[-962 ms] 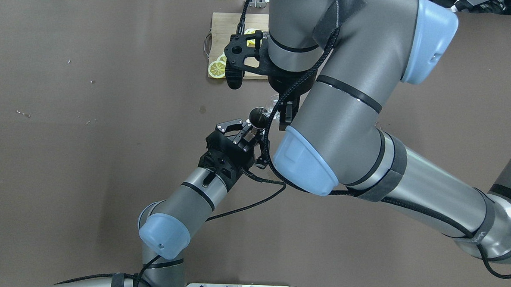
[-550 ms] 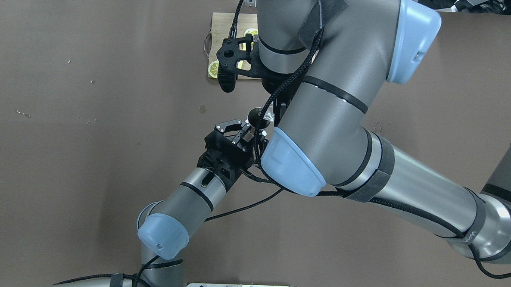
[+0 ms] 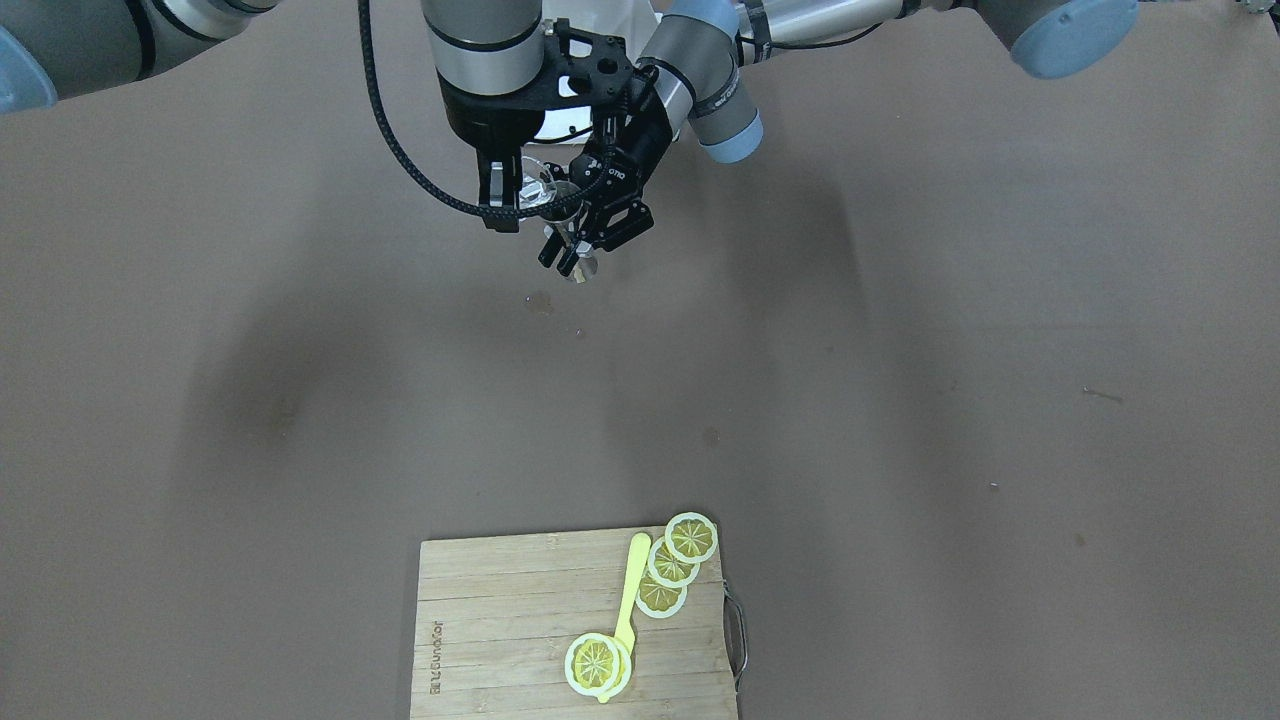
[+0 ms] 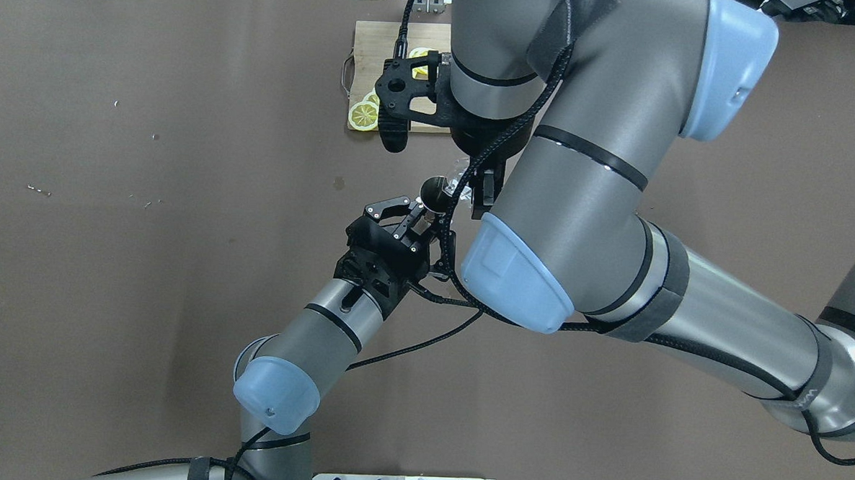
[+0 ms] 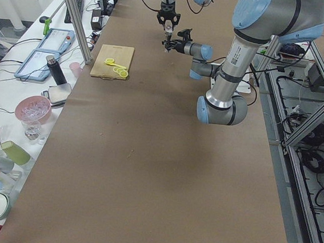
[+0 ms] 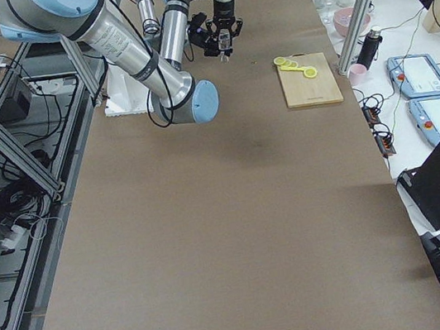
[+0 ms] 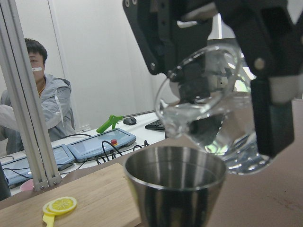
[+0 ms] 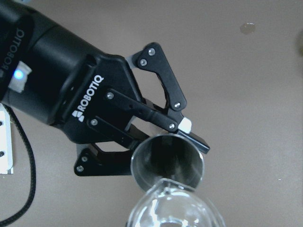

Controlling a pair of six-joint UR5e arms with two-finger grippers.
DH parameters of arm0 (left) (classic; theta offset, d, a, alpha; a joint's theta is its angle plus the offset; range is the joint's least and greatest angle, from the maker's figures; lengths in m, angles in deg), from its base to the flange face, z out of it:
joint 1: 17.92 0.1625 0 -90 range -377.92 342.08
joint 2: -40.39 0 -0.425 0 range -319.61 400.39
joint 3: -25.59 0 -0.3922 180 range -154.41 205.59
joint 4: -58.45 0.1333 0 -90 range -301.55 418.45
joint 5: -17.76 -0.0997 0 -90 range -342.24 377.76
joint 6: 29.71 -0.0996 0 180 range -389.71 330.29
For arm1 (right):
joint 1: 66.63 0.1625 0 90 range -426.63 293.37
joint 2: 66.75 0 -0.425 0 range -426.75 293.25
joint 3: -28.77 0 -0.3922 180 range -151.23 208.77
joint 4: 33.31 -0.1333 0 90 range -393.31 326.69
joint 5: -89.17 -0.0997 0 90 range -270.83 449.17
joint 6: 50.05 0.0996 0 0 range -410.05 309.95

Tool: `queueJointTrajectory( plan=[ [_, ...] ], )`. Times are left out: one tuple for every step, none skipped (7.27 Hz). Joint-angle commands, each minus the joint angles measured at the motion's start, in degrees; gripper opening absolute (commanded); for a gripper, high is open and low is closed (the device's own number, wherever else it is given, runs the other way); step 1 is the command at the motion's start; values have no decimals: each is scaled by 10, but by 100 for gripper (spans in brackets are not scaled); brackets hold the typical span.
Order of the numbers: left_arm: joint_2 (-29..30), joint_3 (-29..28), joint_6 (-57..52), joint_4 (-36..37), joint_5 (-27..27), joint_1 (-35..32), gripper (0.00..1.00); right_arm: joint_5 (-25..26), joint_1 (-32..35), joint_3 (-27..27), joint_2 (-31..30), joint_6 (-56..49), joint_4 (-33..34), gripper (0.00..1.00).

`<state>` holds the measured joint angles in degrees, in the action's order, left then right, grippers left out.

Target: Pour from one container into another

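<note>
Left gripper: nearest the robot, its 2 fingers are closed on the waist of the jigger and hold it upright, mouth up.
Jigger: at mid table, directly under the glass's lip, with the bowl open to the pour.
Glass tumbler: just beyond and above the jigger, tipped steeply, its rim hanging over the metal mouth.
Right gripper: reaches down from above and is clamped on the tumbler's sides, 1 finger on each flank.
Done: both vessels are gripped, brought together and lined up, and the tilt is on.
Left: the pour itself. The clear glass and its reflections make it hard to tell whether any liquid is running. After that, righting the tumbler.
Cutting board: far side of the table, well apart, with lemon slices on it and no part in this.
</note>
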<state>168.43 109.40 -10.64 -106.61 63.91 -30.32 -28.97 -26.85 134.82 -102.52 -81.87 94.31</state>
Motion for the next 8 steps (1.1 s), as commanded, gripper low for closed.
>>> queueJointTrajectory(
  plan=[
    [-1, 1, 0, 1, -1, 0, 0, -19, 12, 40, -22, -1, -5, 0],
    [-1, 1, 0, 1, -1, 0, 0, -27, 17, 61, -35, -1, -5, 0],
    [-1, 1, 0, 1, -1, 0, 0, -37, 26, 79, -49, -1, -11, 0],
    [-1, 1, 0, 1, -1, 0, 0, -49, 40, 93, -61, 0, -29, 0],
    [-1, 1, 0, 1, -1, 0, 0, -65, 53, 112, -77, 0, -40, 0],
    [-1, 1, 0, 1, 0, 0, 0, -81, 68, 123, -94, 0, -65, 0],
    [-2, 1, 1, 2, 3, 0, 0, -88, 72, 135, -114, 0, -89, 0],
    [-16, 3, 1, 1, 4, -6, 0, -90, 76, 148, -138, 2, -120, 0]
  ],
)
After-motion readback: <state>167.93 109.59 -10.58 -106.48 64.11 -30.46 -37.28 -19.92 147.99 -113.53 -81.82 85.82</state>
